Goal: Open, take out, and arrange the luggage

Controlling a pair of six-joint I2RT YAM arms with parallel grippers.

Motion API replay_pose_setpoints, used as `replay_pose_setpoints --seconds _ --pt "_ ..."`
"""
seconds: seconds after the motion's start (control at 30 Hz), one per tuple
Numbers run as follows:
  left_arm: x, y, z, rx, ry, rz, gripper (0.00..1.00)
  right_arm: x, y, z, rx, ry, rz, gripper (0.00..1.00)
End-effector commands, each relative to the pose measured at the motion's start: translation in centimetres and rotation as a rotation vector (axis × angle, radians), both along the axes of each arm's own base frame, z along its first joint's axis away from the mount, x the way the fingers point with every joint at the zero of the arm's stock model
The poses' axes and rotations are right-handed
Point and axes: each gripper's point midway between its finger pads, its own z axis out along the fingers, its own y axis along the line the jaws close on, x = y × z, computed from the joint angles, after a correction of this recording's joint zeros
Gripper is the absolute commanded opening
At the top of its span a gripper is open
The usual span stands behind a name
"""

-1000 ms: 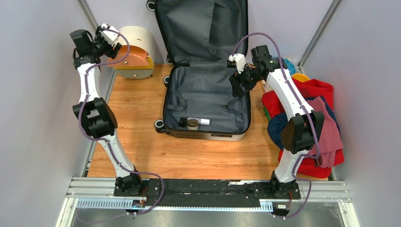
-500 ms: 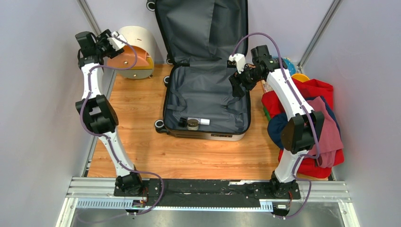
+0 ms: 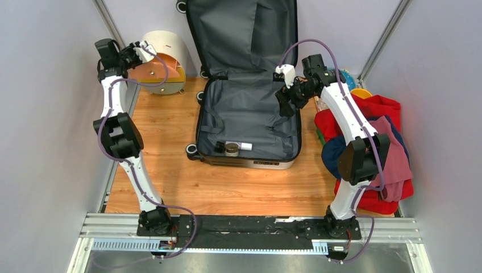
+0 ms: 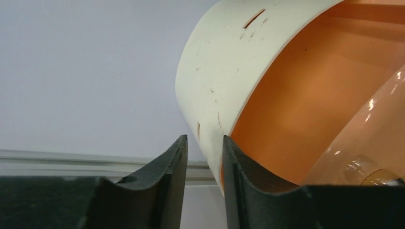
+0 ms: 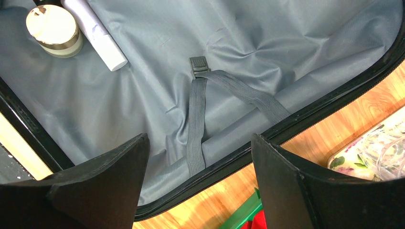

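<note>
Luggage (image 3: 250, 111) open, jar (image 5: 53, 28) and tube (image 5: 98, 36) inside. Right hand (image 5: 199, 137) wide, empty: centre over jar, then close. Left hand (image 4: 203, 140) narrow astride cream box (image 4: 210, 71) rim; can't tell if gripping.

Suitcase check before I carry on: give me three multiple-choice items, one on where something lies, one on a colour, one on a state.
1. Where do the jar and white tube lie?
A) at the near end of the suitcase's lower half
B) in the raised lid
C) on the wooden floor
2. What colour is the lining?
A) red
B) grey
C) green
3. How are the right fingers?
A) shut on the strap
B) shut on the tube
C) spread apart, empty
Answers: 1 A, both lie by the near wall; 2 B, grey fabric throughout; 3 C, a wide gap with nothing between.
</note>
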Motion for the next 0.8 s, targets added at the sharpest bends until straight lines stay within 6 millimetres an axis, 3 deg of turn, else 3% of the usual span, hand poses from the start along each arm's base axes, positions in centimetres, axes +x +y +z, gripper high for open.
replay_pose_setpoints --seconds 0.0,0.07,0.27,0.43,0.77 --pt "2.0 -1.2 1.3 0.057 -0.136 -0.017 0.34 0.8 -0.1 1.8 0.023 -0.057 -0.024 0.81" --pt "1.7 -1.5 2.5 0.039 -0.167 -0.016 0.0 0.9 -0.2 1.8 0.023 -0.056 -0.028 0.81" --pt "0.2 -1.8 3.4 0.015 -0.161 -0.013 0.0 0.8 -0.1 1.7 0.027 -0.052 -0.025 0.81" --pt "-2.0 -1.7 5.6 -0.037 -0.162 -0.001 0.0 0.5 0.0 1.7 0.03 -0.052 -0.022 0.81" --pt "-4.1 -0.5 8.7 -0.324 -0.114 0.075 0.0 0.5 0.1 1.7 0.04 -0.047 -0.019 0.8"
